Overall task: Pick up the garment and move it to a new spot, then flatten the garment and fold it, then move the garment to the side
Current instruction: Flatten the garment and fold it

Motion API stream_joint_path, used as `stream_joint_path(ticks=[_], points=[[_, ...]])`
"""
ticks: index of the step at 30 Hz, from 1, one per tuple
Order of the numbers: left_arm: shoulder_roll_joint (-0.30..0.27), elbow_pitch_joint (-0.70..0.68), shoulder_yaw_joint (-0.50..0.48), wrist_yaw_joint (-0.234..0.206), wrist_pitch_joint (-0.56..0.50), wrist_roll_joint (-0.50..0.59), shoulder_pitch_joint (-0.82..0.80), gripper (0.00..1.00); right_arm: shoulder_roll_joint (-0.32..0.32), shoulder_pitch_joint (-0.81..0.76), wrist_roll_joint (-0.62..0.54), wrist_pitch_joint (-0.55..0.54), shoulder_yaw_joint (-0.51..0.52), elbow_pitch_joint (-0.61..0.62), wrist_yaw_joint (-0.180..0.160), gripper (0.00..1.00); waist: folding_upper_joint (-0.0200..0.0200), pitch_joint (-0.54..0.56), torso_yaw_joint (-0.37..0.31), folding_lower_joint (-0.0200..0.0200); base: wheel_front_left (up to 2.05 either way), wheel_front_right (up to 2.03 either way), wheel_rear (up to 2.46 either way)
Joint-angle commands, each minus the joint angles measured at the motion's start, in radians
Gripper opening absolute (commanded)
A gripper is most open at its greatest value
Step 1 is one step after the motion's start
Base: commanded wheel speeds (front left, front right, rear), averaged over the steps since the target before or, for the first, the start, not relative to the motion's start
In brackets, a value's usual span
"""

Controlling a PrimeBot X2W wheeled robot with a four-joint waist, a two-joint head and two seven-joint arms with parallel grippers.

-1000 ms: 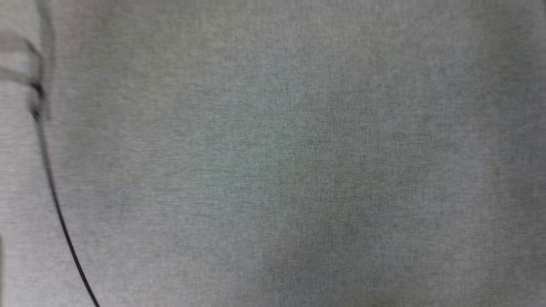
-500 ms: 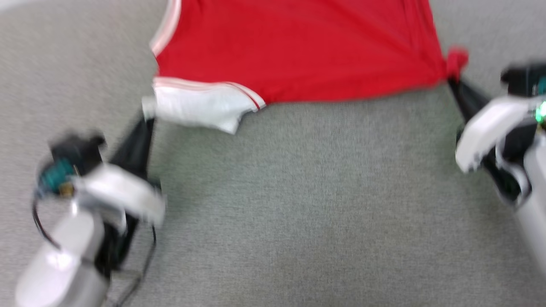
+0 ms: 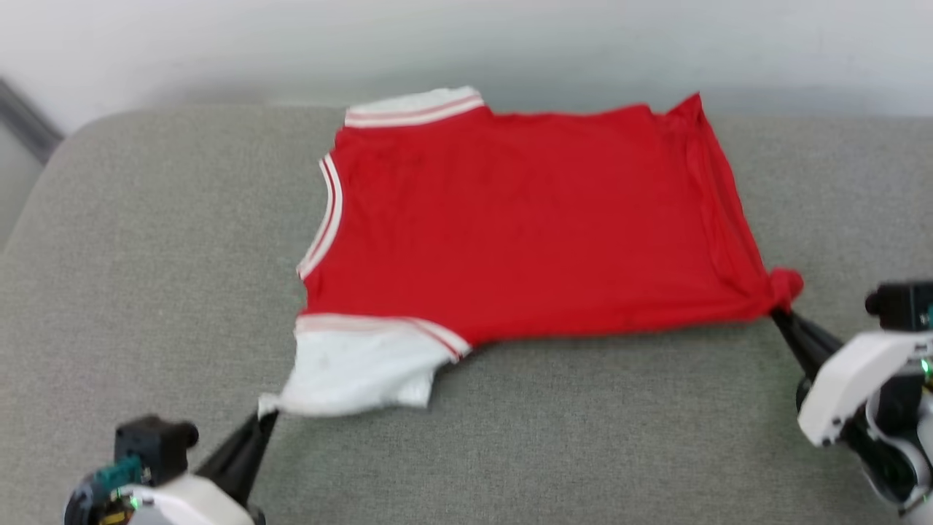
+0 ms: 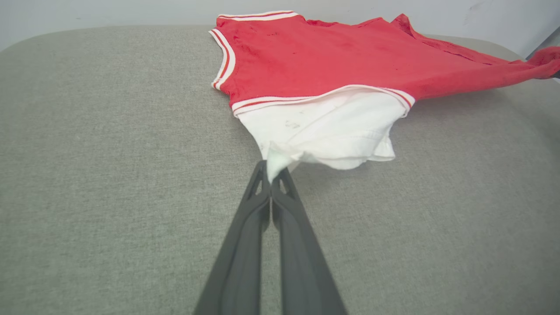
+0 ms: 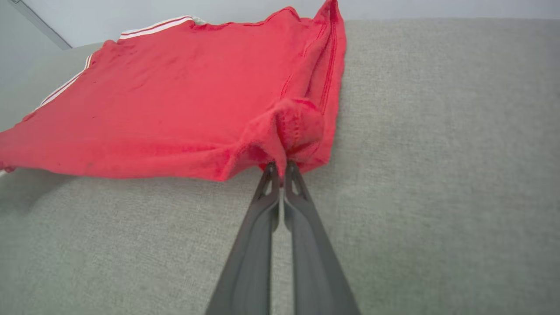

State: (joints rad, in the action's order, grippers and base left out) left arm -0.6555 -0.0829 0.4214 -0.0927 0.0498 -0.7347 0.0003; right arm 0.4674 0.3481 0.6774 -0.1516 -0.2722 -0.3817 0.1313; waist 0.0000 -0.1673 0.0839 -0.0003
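Garment (image 3: 525,226) lies spread on a grey fabric-covered surface (image 3: 146,255), toward its far edge, just short of a pale wall (image 3: 466,44). Neck end points to the robot's left, hem end to its right. Body is solid red with the plain red face up, mostly flat, and long creases run along the hem side (image 3: 718,197). The near white sleeve (image 4: 332,131) is pulled out to a point and sags in loose folds. It has red-and-white striped trim where it meets the body and a few small dark specks on it. The far sleeve (image 3: 415,106) shows as a white strip with the same striped trim. The neck opening (image 3: 321,219) is edged in white and red stripes. Left gripper (image 3: 266,415) is at the lower left, fingers pressed together with no gap, pinching the tip of the near white sleeve. Right gripper (image 3: 776,313) is at the right, fingers closed tight on the near hem corner (image 5: 297,127), which is bunched into a red knot above the tips. The near edge of the garment runs between the two pinch points. The right wrist view shows it slightly lifted, with shadow under it on the grey surface. Rest of the garment rests on the surface.
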Motion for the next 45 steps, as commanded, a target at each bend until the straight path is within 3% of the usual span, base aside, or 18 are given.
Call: stream_joint_path(ticks=[1,10,21,36,45], points=[[-0.022,-0.038,0.008,-0.012,-0.025,-0.013,0.052,0.0,0.007,-0.063,0.012,-0.019,0.024,0.027,-0.001,0.0,0.0,0.034,-0.005,0.0003,0.0,0.0,0.0],[-0.052,-0.161,0.038,-0.046,-0.098,-0.082,0.226,0.0,0.012,-0.32,0.061,-0.155,0.123,0.183,-0.001,0.0,0.0,0.1,-0.022,0.0003,0.0,0.0,0.0],[-0.078,-0.197,0.051,-0.033,-0.132,-0.148,0.319,0.0,-0.051,-0.513,0.054,-0.308,0.254,0.364,-0.001,0.0,0.0,0.09,-0.043,0.0003,0.0,0.0,0.0],[-0.096,-0.245,-0.058,0.005,-0.071,-0.134,0.123,0.0,-0.148,-0.42,0.049,-0.43,0.348,0.531,-0.001,0.0,0.0,-0.003,-0.07,0.0003,0.0,0.0,0.0],[-0.075,-0.145,-0.077,0.017,-0.103,-0.12,-0.089,0.0,-0.178,-0.264,-0.028,-0.511,0.347,0.499,-0.001,0.0,0.0,-0.128,-0.075,0.0003,0.0,0.0,0.0]])
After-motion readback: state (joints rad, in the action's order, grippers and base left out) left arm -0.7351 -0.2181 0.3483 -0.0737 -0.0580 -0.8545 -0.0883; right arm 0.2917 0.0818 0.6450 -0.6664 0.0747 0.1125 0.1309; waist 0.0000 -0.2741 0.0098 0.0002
